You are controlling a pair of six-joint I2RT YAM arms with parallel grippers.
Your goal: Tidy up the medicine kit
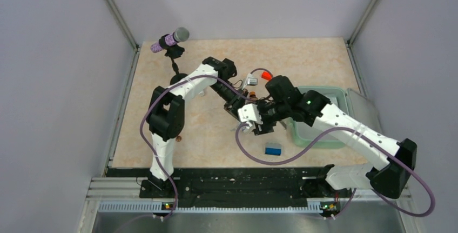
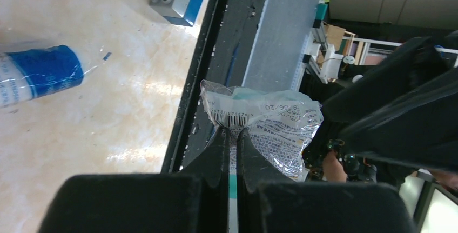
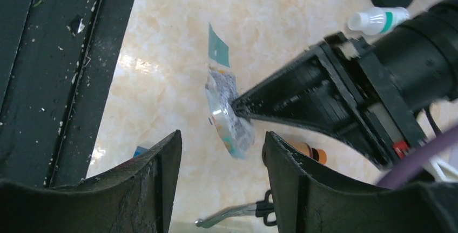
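Note:
The medicine kit (image 1: 324,143) is a pale mint-green case lying open at the right, its lid (image 1: 361,103) folded out to the right, partly hidden by my right arm. My left gripper (image 2: 233,130) is shut on a clear printed plastic packet (image 2: 264,119) and holds it above the table. My right gripper (image 3: 222,138) is open and empty, its jaws on either side of and just short of the packet's (image 3: 229,117) lower end. In the top view both grippers meet left of the kit, the right gripper higher over the table than the left gripper.
A blue block (image 1: 273,150) lies in front of the kit and an orange-red thing (image 1: 267,76) behind it. A white dropper bottle (image 3: 378,19), a brown bottle (image 3: 310,152), scissors (image 3: 237,211) and a blue wrapped roll (image 2: 40,73) lie on the table. A microphone (image 1: 170,39) stands back left.

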